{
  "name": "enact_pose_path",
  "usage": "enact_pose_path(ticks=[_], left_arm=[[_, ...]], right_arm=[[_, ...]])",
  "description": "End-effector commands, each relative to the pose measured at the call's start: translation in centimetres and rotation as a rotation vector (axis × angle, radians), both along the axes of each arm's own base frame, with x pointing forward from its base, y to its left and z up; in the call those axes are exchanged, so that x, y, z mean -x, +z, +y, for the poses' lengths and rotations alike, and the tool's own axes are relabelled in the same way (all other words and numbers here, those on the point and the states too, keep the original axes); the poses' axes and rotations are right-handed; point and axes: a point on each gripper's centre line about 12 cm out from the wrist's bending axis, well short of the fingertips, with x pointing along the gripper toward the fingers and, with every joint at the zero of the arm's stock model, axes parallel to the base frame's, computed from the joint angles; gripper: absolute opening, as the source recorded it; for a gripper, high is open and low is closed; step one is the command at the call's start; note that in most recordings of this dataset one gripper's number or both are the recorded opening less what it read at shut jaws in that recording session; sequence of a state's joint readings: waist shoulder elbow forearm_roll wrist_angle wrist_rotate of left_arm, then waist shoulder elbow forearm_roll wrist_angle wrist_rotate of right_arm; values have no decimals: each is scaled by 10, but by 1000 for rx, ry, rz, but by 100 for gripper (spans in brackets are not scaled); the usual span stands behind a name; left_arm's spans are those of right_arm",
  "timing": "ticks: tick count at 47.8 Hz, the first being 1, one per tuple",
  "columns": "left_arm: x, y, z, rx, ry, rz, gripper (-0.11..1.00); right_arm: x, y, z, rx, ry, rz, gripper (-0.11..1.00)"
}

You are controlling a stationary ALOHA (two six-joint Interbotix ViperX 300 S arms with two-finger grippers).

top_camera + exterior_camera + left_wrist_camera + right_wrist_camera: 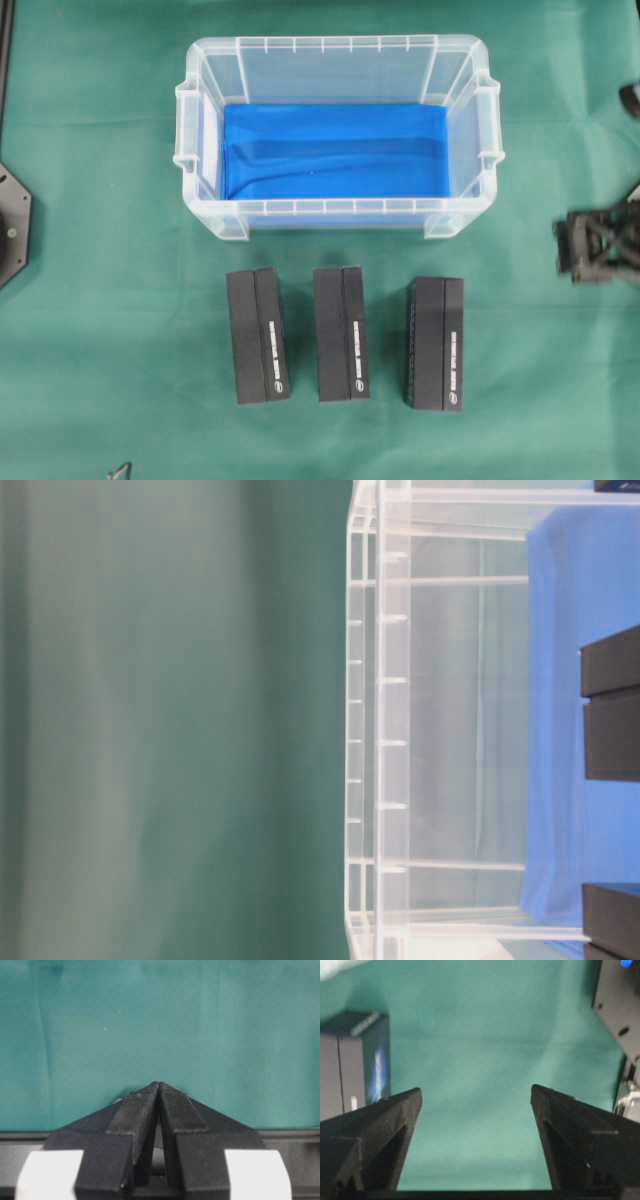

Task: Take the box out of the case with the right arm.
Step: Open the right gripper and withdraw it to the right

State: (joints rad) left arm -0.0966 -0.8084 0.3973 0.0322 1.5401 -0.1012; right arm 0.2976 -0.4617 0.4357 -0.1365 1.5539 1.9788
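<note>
The clear case (340, 47) stands at the back middle of the green cloth; inside it only its blue sheet (335, 150) shows. Three black boxes lie in a row on the cloth in front of it: left (258, 335), middle (341, 333), right (435, 343). My right gripper (563, 246) hovers at the far right edge, apart from the case and the boxes. In the right wrist view the gripper (476, 1094) is open with only cloth between its fingers, and one black box (355, 1065) stands off to its left. My left gripper (159, 1085) is shut and empty.
The left arm's base plate (12, 225) sits at the left edge. In the table-level view the case wall (390, 680) fills the middle, with black boxes (612, 705) at the right. A black arm part (620, 1005) shows at the upper right of the right wrist view.
</note>
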Motion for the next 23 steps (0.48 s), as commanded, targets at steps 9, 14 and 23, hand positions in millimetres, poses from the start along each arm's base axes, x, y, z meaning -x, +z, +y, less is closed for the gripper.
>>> enact_pose_path(ticks=[9, 14, 23], left_arm=[[-2, 2, 0, -1, 1, -6, 0], [-1, 3, 0, -1, 1, -9, 0], [-1, 3, 0, -2, 1, -9, 0]], right_arm=[[5, 4, -44, 16, -4, -3, 84], [6, 4, -60, 21, 2, 3, 84], [7, 4, -85, 32, 11, 1, 84]])
